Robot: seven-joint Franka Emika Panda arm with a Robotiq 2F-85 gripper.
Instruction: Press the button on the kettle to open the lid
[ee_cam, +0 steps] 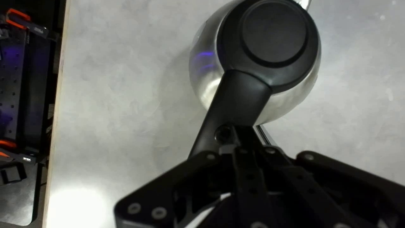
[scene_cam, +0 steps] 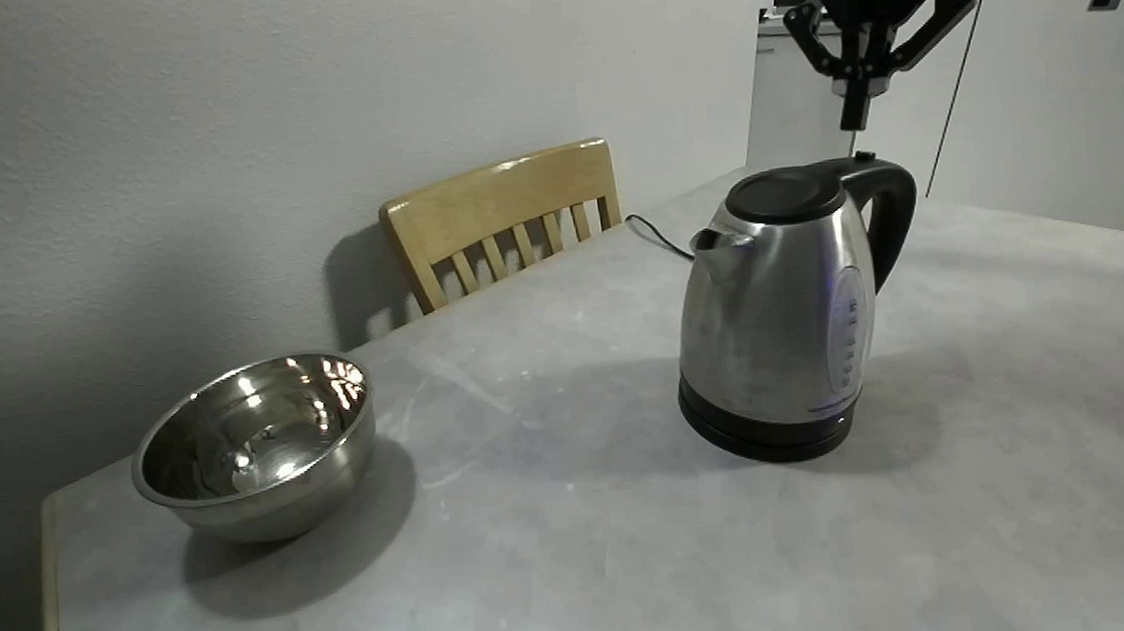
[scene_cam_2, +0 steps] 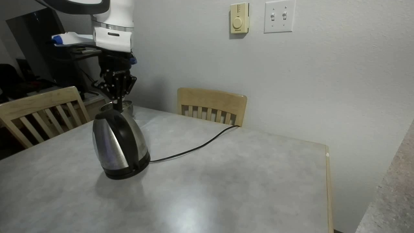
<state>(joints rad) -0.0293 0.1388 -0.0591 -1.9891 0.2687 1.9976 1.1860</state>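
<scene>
Now note the gripper [scene_cam: 854, 117], pinched into one narrow prong with nothing held, pointing down just above the button [scene_cam: 865, 156] atop the handle [scene_cam: 902, 198] and apart from it. Find the kettle [scene_cam: 774, 329] upright on the right of the table [scene_cam: 564, 596] in an exterior view, with spout [scene_cam: 721, 255] toward the left, handle toward the right, and bowl [scene_cam: 287, 513] well apart on the left. See the lid [scene_cam: 783, 195] lying flat, not yet released. In the wrist view, notice the fingertips [ee_cam: 248, 136] over the right edge of the handle, with the button just to their left; probably calls for a slight shift before pressing.

Expect a stiff, springy button, small and easy to slide off if struck away from the centre. Press straight down on its middle, slowly, without grasping. Judge the kettle hard and smooth, likely slippery, with weight impossible to tell; if light, could rock or slide under a push at the handle. For any steadying or lifting, take the handle around its loop, never the body. Expect a light lid, apt to spring up.
</scene>
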